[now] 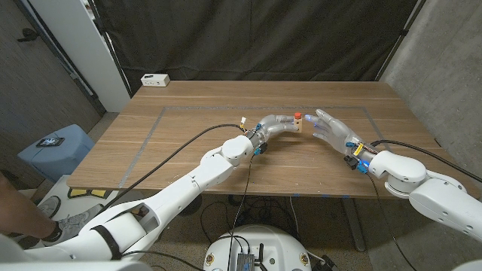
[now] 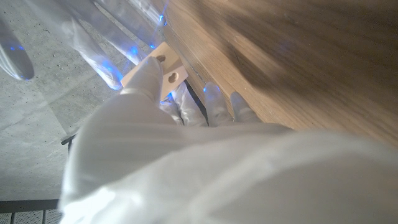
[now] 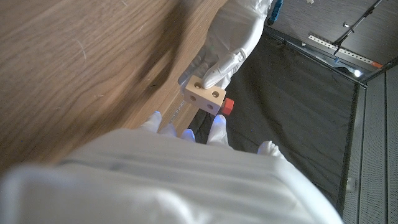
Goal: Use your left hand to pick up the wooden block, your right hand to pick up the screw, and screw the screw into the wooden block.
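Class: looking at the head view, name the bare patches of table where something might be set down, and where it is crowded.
Bare: the wooden table left of the left hand, and its far strip. Crowded: around the wooden block, facing the right hand.

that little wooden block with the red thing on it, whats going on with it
The robot's left hand holds the wooden block above the table, pinched between thumb and fingertips. A red-headed screw already sits in one side of the block, with open holes showing on other faces. The right hand is just beside it with fingers spread, apparently not gripping the screw at this moment; whether a fingertip touches it is hard to tell. How far in the screw is cannot be judged.
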`<state>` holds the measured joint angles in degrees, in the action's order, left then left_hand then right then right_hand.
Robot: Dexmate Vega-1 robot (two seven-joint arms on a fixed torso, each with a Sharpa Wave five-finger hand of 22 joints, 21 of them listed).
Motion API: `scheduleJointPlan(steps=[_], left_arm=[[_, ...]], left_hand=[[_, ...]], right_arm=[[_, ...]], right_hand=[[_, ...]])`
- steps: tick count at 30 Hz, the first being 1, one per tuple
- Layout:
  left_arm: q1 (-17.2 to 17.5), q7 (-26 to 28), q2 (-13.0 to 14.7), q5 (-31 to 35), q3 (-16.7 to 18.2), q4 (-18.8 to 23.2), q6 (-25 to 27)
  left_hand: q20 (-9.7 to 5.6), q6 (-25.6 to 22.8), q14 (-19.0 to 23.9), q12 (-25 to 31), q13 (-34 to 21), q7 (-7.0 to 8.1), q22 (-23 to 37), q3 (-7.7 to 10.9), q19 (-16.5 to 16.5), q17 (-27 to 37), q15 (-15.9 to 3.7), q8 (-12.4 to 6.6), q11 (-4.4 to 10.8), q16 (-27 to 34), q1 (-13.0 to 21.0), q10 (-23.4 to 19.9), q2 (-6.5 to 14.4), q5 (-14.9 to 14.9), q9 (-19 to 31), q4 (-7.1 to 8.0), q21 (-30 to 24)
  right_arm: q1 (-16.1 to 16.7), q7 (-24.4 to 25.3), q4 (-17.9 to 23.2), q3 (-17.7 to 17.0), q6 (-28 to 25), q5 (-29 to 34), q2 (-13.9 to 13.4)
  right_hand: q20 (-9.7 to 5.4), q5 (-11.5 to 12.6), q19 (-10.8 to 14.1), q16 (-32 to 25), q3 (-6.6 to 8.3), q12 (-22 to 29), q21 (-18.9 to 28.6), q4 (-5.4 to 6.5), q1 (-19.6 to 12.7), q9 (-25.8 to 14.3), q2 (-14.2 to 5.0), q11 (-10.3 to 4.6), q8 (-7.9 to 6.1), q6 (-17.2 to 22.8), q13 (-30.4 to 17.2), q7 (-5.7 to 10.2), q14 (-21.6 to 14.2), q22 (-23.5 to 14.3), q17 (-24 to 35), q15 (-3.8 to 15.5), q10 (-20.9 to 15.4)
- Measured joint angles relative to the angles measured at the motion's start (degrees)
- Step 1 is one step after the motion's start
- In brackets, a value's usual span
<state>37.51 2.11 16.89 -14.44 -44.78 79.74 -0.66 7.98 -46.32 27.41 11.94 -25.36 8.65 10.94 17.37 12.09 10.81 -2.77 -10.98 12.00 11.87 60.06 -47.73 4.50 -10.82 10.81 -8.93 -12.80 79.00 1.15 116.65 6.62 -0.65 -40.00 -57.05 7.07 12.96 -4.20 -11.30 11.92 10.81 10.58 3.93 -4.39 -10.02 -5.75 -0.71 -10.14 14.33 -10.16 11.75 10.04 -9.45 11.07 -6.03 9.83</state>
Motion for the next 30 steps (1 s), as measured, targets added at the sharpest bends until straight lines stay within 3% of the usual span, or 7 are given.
scheduleJointPlan(steps=[22,30], left_arm=[[0.4,0.0,0.6,0.2,0.0,1.3,0.2],[0.6,0.1,0.8,0.2,0.0,1.8,0.4]], left_hand=[[0.00,0.4,0.0,0.0,0.0,0.18,0.0,-0.39,0.0,0.0,0.00,0.22,-0.10,0.0,-0.3,0.5,0.3,-0.2,0.0,0.11,0.0],[0.00,0.7,0.0,-0.1,0.0,0.48,0.0,-0.28,0.0,0.0,-0.03,0.23,0.09,0.0,-0.3,0.9,0.3,-0.4,0.0,0.22,0.0]], right_arm=[[-2.6,-1.2,-2.0,1.5,0.6,1.2,1.3],[-5.0,-2.2,-3.4,3.4,1.1,1.6,2.2]], right_hand=[[0.00,0.0,0.0,0.0,0.17,0.0,0.0,-0.17,0.0,0.2,0.00,0.00,0.44,-3.7,0.0,0.44,0.0,0.0,0.0,0.00,0.0],[0.00,0.0,0.0,0.0,0.17,-0.2,0.0,-0.17,0.0,0.2,0.00,0.00,0.44,-4.0,0.0,0.75,0.0,0.0,0.0,0.00,0.0]])
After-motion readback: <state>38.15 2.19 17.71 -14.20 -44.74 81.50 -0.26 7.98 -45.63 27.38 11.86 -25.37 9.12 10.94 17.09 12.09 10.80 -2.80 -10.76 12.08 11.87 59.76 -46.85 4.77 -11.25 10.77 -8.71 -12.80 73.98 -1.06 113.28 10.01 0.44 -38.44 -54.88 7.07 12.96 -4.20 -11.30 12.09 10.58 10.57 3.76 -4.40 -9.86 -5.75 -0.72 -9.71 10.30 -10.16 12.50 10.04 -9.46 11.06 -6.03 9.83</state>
